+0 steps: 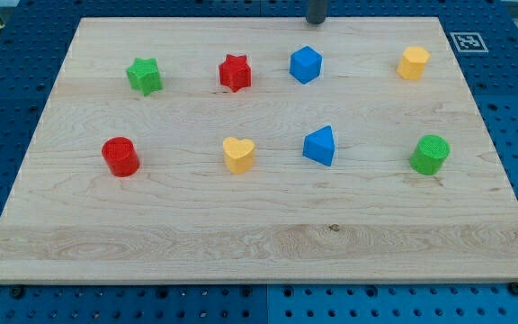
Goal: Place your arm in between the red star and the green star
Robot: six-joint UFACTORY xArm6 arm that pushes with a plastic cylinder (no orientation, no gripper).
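The red star [235, 73] lies on the wooden board [259, 234] in the upper row, left of centre. The green star [144, 76] lies to its left, with a bare gap of board between them. My tip [317, 21] shows at the view's top edge, at the board's far rim. It is up and to the right of the red star, just above the blue hexagon-shaped block [306, 65], and touches no block.
A yellow hexagon-shaped block [413, 63] lies at the upper right. In the lower row lie a red cylinder [120, 157], a yellow heart [238, 155], a blue triangular block [320, 146] and a green cylinder [431, 155]. A blue pegboard table surrounds the board.
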